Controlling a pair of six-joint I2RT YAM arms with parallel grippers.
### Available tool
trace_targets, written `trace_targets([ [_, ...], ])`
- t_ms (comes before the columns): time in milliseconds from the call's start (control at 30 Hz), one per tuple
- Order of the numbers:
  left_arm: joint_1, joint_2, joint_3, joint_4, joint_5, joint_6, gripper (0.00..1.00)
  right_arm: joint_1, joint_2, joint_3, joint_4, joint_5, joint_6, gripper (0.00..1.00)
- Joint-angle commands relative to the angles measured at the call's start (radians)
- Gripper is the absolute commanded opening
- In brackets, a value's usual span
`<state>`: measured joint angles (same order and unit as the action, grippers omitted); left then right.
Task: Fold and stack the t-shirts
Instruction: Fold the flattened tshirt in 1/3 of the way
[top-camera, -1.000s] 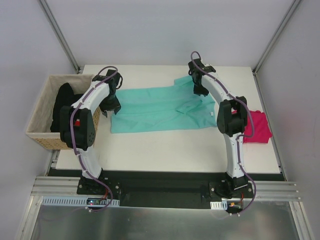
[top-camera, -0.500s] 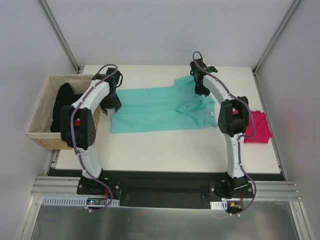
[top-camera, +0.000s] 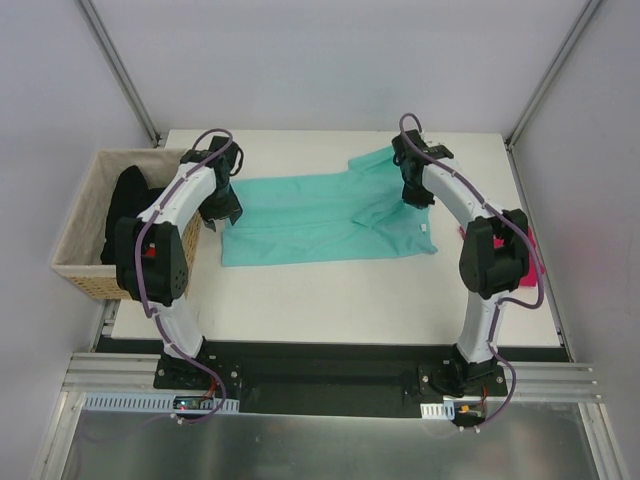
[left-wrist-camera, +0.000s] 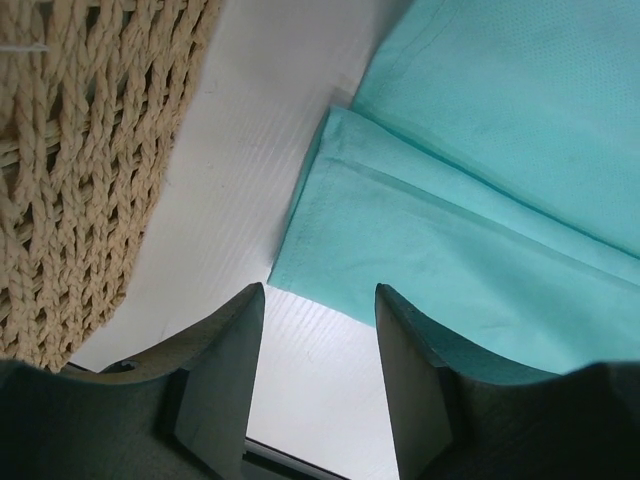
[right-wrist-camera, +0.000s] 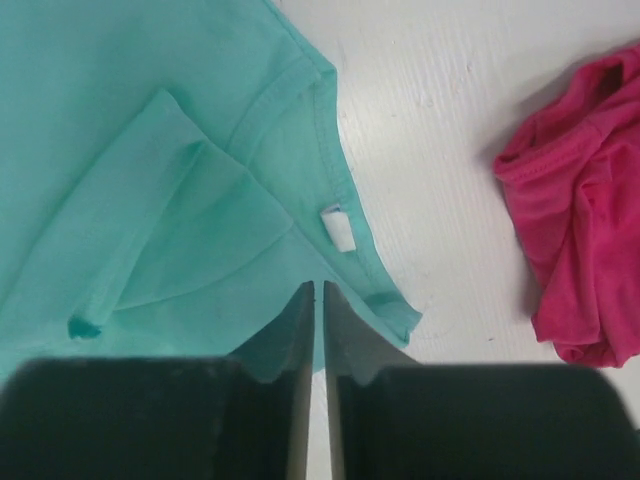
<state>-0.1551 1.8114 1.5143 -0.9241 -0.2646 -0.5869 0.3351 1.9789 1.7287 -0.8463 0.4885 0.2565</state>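
Note:
The teal t-shirt (top-camera: 320, 215) lies spread across the middle of the table, its collar and white label (right-wrist-camera: 338, 226) to the right. My right gripper (right-wrist-camera: 319, 285) is shut, empty, above the cloth near the collar edge, only a thin slit left between the jaws; from above it (top-camera: 418, 195) sits at the shirt's right end. My left gripper (left-wrist-camera: 320, 290) hangs open over the shirt's near left corner (left-wrist-camera: 290, 275), bare table between the fingers. The pink t-shirt (right-wrist-camera: 590, 220) lies crumpled at the right edge, mostly behind my right arm (top-camera: 527, 255) from above.
A wicker basket (top-camera: 80, 215) with dark clothes (top-camera: 125, 205) stands off the table's left edge, close beside my left gripper (left-wrist-camera: 80, 150). White tabletop shows in front of and behind the teal shirt.
My right arm has swung to the right, its elbow now covering most of the pink shirt, and its jaws have closed, empty, above the cloth. The left gripper has barely shifted.

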Motion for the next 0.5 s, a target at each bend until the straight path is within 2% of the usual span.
trace_targets([
  [0, 0.012, -0.08, -0.023, -0.007, 0.002, 0.004, 0.48, 0.041, -0.084, -0.112, -0.002, -0.025, 0.073, 0.04],
  [33, 0.012, -0.09, -0.029, -0.007, -0.001, 0.002, 0.48, 0.045, -0.092, -0.13, 0.0, -0.031, 0.087, 0.01],
  [167, 0.011, -0.109, -0.046, -0.005, -0.004, 0.002, 0.47, 0.067, -0.097, -0.204, 0.016, -0.073, 0.116, 0.01],
  [467, 0.012, -0.162, -0.055, -0.012, -0.028, 0.015, 0.48, 0.073, -0.049, -0.218, 0.033, -0.123, 0.173, 0.01],
])
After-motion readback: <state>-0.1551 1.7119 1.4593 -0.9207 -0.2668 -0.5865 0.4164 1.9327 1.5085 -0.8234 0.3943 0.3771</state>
